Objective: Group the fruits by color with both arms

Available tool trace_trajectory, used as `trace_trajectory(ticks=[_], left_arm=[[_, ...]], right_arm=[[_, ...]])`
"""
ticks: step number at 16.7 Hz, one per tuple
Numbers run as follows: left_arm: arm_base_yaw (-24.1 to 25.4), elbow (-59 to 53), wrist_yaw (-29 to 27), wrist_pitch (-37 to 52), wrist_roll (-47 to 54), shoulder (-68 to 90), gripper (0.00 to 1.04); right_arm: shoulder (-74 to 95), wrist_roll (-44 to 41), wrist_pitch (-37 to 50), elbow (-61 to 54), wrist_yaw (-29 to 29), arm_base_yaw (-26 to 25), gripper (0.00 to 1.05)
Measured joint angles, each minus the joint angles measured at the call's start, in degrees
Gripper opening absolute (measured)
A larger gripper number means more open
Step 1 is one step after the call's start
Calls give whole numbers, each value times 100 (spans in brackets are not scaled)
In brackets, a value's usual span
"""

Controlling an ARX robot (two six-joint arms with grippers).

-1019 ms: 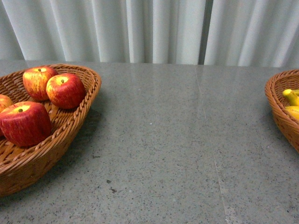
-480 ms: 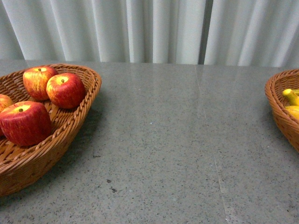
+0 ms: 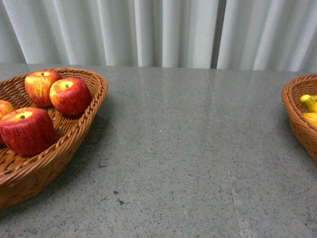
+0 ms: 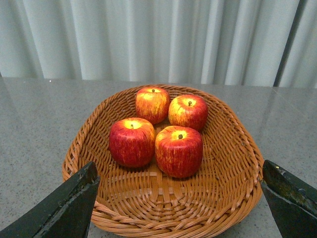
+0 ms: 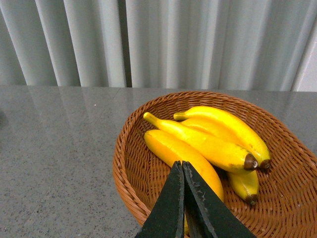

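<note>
Nothing has moved: left claw (image 4: 181,198) spread wide, right claw (image 5: 184,198) closed, both empty.

Worktop (image 3: 173,148) seen low from front, curtain behind. Apple basket (image 4: 163,198) shared with left wrist view, banana basket (image 5: 148,198) with right; both viewed close.

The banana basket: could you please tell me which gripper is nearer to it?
Right. The right gripper, jaws shut, hangs over the banana basket and its bananas. The left gripper, jaws open, faces the apple basket at the table's other side.
</note>
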Motion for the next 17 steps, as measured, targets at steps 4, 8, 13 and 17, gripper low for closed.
trace_trajectory(ticks=[4, 8, 13, 17], left_arm=[[0, 0, 0, 0, 0, 0, 98], [0, 0, 0, 0, 0, 2, 98], [0, 0, 0, 0, 0, 2, 98], [0, 0, 0, 0, 2, 0, 98]], right_arm=[[0, 0, 0, 0, 0, 0, 12], [0, 0, 0, 0, 0, 0, 61], [0, 0, 0, 0, 0, 0, 97], [0, 0, 0, 0, 0, 0, 98]])
